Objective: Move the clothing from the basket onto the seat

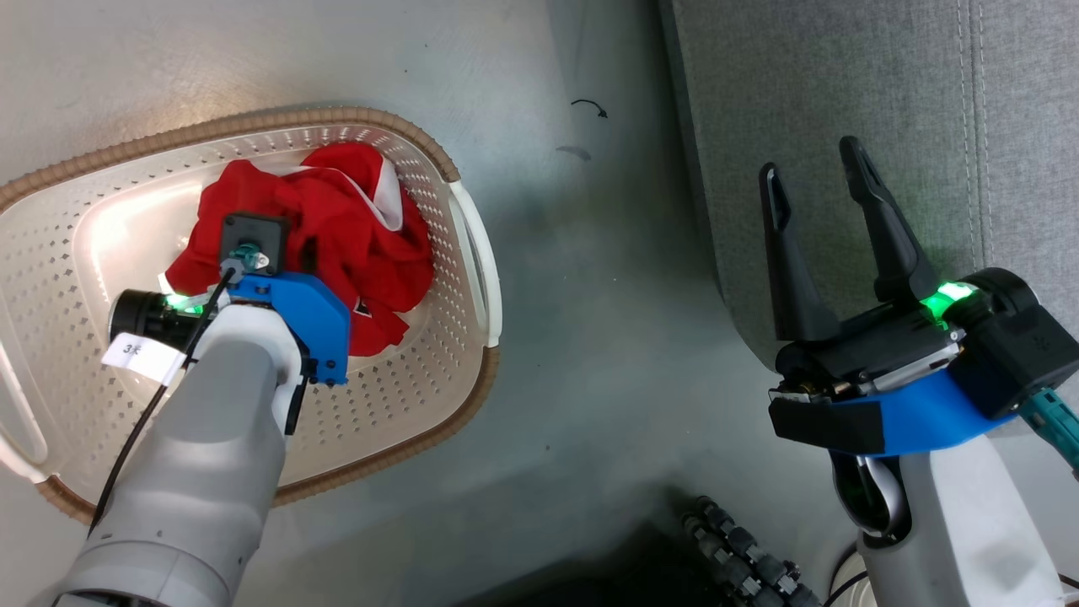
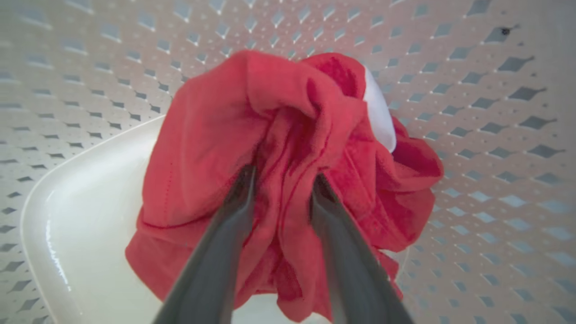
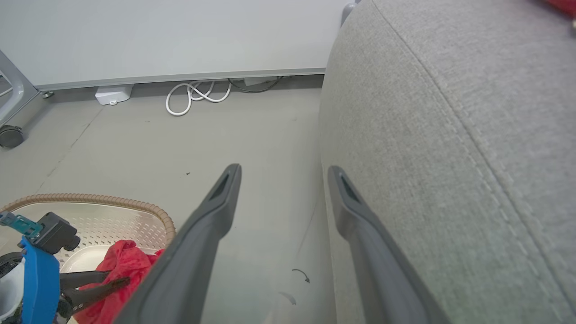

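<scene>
Left wrist view: left claw (image 2: 281,173) pinches a fold of the red clothing (image 2: 211,135), bunched in the basket (image 2: 495,135) at nine o'clock of the head view; right claw (image 1: 813,156) gapes wide over the seat (image 1: 742,84) edge at three o'clock.

Soft, even light; white glare sits on the glossy floor of the cream-white perforated plastic basket (image 2: 67,216) left of the left claw (image 2: 284,176), whose dark fingers (image 2: 216,261) and the crumpled bright red clothing (image 2: 211,135) they pinch look blurred. Right of the right claw (image 3: 283,173), the grey fabric sofa seat (image 3: 450,135) bows from lens distortion.
</scene>
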Tool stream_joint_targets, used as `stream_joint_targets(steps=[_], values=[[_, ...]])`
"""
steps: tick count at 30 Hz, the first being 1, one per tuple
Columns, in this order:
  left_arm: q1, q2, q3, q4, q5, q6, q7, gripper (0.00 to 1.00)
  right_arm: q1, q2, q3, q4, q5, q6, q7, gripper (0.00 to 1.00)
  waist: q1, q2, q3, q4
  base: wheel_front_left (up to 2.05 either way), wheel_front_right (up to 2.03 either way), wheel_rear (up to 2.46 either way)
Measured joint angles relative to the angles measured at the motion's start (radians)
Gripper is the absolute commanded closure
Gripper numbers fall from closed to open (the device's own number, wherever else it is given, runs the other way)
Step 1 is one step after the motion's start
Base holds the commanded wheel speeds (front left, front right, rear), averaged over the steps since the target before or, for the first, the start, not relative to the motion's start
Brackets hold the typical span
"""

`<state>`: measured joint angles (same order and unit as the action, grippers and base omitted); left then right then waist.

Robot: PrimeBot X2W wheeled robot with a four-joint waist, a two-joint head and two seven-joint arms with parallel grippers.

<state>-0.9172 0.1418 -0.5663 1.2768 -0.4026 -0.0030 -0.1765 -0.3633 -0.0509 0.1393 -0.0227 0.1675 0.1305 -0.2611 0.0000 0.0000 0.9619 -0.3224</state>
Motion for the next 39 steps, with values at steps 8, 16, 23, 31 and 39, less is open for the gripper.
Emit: stream_joint_targets(steps=[8, 16, 23, 31, 39], values=[[0.000, 0.013, 0.000, 0.007, -0.012, -0.015, -0.003, 1.00, -0.001, 0.000, 0.007, -0.001, 0.003, 0.000, 0.000, 0.00, -0.0001, 0.0000, 0.001, -0.004, 0.00, 0.00, 0.00], [0.002, 0.045, 0.000, 0.010, -0.027, -0.042, -0.019, 1.00, -0.024, 0.000, 0.021, 0.008, 0.011, 0.000, 0.000, 0.00, 0.0001, 0.0000, -0.007, -0.015, 0.00, 0.00, 0.00], [0.045, 0.041, 0.013, 0.011, -0.060, -0.077, -0.063, 1.00, -0.037, 0.000, 0.030, 0.039, 0.018, 0.000, -0.001, 0.00, -0.0001, 0.0000, -0.081, -0.003, 0.00, 0.00, 0.00], [0.131, -0.023, 0.001, -0.058, -0.058, -0.095, -0.084, 1.00, -0.034, 0.001, 0.008, 0.089, -0.015, 0.000, -0.001, 0.00, -0.0001, 0.0000, -0.225, 0.044, 0.00, 0.00, 0.00], [0.286, -0.051, 0.006, -0.198, -0.043, -0.095, -0.085, 1.00, 0.014, 0.001, -0.017, 0.145, -0.048, 0.000, 0.002, 0.00, -0.0002, 0.0001, -0.409, 0.106, 0.00, 0.00, 0.00]])
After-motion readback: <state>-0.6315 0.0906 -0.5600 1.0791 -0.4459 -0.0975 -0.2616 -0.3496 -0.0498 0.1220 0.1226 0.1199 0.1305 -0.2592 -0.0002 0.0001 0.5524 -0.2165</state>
